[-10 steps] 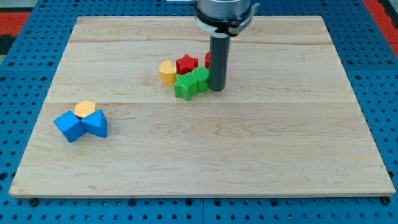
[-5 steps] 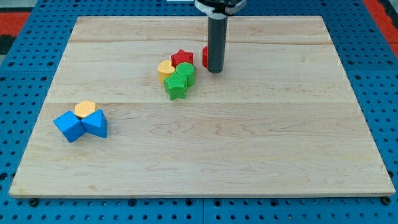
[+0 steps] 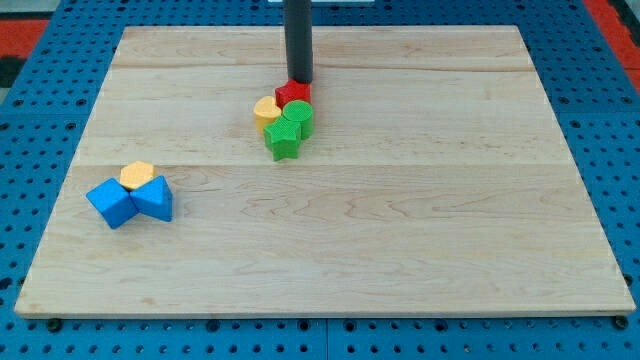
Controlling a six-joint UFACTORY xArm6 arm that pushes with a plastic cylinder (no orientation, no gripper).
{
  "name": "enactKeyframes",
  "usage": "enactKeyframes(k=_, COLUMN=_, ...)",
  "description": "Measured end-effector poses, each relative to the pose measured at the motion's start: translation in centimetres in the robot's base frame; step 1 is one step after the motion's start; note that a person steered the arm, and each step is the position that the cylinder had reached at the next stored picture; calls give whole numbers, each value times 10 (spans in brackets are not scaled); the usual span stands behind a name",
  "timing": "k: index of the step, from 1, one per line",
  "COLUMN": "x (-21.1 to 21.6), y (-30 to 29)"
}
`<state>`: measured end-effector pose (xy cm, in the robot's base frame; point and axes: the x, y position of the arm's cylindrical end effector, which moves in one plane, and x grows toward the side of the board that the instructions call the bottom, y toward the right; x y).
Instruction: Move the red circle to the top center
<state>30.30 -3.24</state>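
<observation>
My tip (image 3: 300,80) is at the top centre of the wooden board (image 3: 450,200), touching the top edge of a red block (image 3: 293,94) that looks like a star. No separate red circle shows; it may be hidden behind the rod. Directly below the red block sit a yellow block (image 3: 266,110), a green circle (image 3: 298,118) and a green star (image 3: 283,143), all packed together.
At the view's left, a yellow hexagon (image 3: 137,175) sits against two blue blocks (image 3: 110,203) (image 3: 154,198). A blue pegboard (image 3: 40,60) surrounds the board.
The rod moved up and to the left, from the right of the cluster to its top. The green blocks shifted left. The red block that showed beside the rod has gone out of sight.
</observation>
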Motion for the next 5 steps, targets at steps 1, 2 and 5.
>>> enactKeyframes(k=1, x=0, y=0)
enactKeyframes(k=2, x=-1, y=5)
enactKeyframes(k=5, x=-54, y=-28)
